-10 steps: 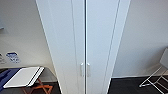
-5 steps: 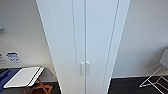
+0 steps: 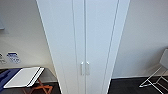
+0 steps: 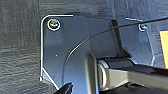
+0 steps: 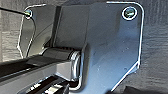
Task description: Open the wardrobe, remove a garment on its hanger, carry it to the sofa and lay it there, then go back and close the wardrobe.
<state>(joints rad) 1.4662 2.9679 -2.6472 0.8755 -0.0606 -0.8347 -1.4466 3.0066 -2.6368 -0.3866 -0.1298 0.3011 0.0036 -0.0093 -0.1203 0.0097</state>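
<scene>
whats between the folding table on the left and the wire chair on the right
In the head view, the wardrobe stands between the folding table and the wire chair, both doors shut, its two handles side by side at the middle seam.

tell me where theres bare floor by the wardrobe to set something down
Bare dark floor shows between the wardrobe and the white wire-legged chair on the right. Left of the wardrobe it is crowded: a white-topped folding table on orange crossed legs stands close to the wardrobe's side, with something blue beside it. The wardrobe doors are shut, handles together.
</scene>
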